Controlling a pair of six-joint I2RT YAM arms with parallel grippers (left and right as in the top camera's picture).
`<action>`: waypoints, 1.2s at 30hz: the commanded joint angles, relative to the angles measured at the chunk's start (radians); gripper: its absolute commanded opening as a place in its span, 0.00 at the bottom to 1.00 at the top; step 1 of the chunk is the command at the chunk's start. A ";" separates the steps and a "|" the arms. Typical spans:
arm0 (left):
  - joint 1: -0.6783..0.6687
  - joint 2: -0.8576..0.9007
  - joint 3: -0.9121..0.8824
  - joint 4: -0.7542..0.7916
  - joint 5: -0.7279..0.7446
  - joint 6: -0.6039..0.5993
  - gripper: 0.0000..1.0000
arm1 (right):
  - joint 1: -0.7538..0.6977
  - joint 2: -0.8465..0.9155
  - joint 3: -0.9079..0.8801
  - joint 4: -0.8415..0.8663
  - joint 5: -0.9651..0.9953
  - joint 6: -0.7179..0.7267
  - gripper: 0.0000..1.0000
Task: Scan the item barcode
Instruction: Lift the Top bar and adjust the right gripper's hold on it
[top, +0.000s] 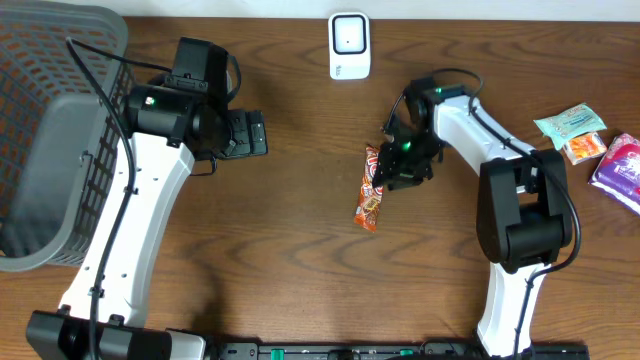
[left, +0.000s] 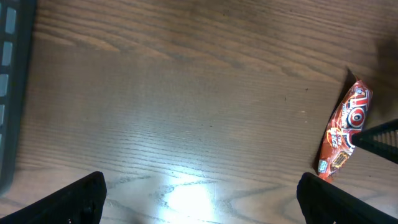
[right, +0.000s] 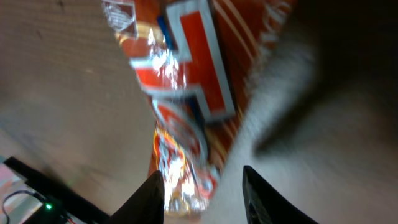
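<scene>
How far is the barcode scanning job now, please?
Done: nothing yet; the snack packet lies on the table, apart from the white scanner. In hand: the right tool is at the right side of the packet; whether it grips is unclear. Left: lift it and present it to the scanner.

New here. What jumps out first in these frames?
An orange snack packet lies mid-table, with the right gripper at the middle of its right side; whether it has a grip is unclear. A grey mesh basket fills the table's left edge, and a small white scanner sits at the far edge, centre.
</scene>
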 joint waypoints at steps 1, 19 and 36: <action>0.004 0.002 -0.005 -0.004 -0.009 -0.005 0.98 | 0.007 0.008 -0.068 0.077 -0.079 0.051 0.37; 0.004 0.002 -0.005 -0.004 -0.009 -0.005 0.98 | 0.008 0.003 -0.010 0.278 -0.209 0.124 0.01; 0.004 0.002 -0.005 -0.004 -0.009 -0.005 0.98 | 0.033 0.003 0.192 0.025 0.169 0.208 0.01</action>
